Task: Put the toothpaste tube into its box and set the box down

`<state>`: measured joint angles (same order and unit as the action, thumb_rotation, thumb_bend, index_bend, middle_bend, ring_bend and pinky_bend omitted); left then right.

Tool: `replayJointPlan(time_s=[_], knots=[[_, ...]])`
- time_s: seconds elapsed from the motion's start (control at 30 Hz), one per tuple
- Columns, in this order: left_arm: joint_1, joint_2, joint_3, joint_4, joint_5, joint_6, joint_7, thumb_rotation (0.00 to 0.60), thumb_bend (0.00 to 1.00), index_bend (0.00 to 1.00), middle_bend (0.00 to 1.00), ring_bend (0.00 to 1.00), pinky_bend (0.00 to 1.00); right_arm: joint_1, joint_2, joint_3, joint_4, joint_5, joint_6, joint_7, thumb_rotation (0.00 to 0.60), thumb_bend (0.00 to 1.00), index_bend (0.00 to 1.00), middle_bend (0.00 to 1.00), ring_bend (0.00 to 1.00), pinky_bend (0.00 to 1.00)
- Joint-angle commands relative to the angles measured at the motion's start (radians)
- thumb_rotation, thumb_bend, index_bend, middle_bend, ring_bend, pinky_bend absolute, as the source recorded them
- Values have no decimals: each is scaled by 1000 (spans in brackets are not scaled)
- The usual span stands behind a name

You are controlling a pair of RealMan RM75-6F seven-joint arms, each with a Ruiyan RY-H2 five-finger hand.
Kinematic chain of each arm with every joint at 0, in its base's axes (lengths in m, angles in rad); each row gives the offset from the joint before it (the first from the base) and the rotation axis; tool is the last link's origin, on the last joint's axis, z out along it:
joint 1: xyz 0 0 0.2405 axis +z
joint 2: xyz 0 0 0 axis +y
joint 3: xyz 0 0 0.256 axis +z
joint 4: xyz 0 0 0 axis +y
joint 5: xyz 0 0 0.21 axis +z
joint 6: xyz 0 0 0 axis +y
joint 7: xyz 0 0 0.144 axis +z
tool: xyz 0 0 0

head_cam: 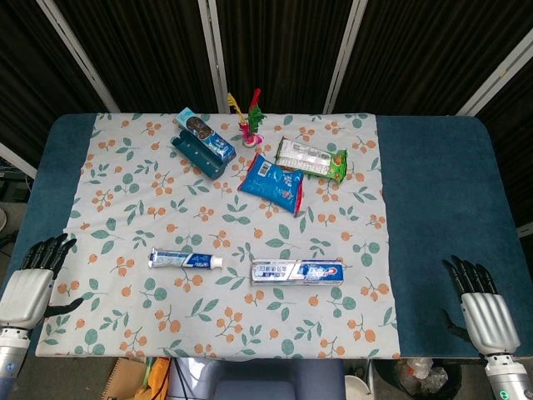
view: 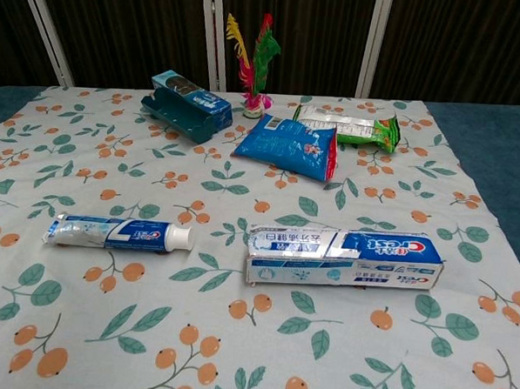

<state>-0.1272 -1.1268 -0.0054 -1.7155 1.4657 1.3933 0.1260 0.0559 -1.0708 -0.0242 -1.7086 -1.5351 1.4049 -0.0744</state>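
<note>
- Left hand was raised at the near left edge of the table, fingers spread a bit and pointing away from the robot, holding nothing. It only showed in the head view.
- Right hand was raised at the near right edge above the bare blue part, fingers apart too, also holding nothing.
- The toothpaste tube lay flat on the floral cloth, off to the right of the left hand's fingertips and well apart from them, cap end pointing toward the box.
- The toothpaste box lay flat on its side just past the tube's cap, with a small gap between them. It was well left of the right hand's fingers, so neither hand was touching anything.
- Couldn't tell from either view whether the box's end flaps were open.
- Way beyond both sets of fingertips, at the far side of the cloth: a dark teal box, a blue snack bag, a green and white packet, and a little feathered shuttlecock thing standing upright between the teal box and the packet.
</note>
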Motion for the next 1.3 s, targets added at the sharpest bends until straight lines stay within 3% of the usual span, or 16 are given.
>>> replayJointPlan(time_s=[0.03,0.43,0.6,0.77,1.0,1.3], knots=[[0,0,0,0,0,0,0,600,18,0,0,0,0,0,0,1,0,0,0,0,600,363,0,0,0,0],[0,-1,0,-1,0,-1,-5,600,18,0,0,0,0,4,-1,4,-29,-17,8,16,600,363,0,0,0,0],[-2,-3,0,1,3,-3,-9,600,18,0,0,0,0,44,-19,28,-90,-11,-33,19,600,363,0,0,0,0],[-4,-4,-1,3,-2,-8,-10,600,18,0,0,0,0,130,-72,92,-164,55,-131,-47,600,362,0,0,0,0],[-7,3,0,-2,-8,-20,-12,600,18,0,0,0,0,261,-204,176,-231,222,-262,-232,600,362,0,0,0,0],[-13,10,0,-10,-22,-40,-21,600,18,0,0,0,0,397,-362,198,-228,453,-359,-468,600,362,0,0,0,0]])
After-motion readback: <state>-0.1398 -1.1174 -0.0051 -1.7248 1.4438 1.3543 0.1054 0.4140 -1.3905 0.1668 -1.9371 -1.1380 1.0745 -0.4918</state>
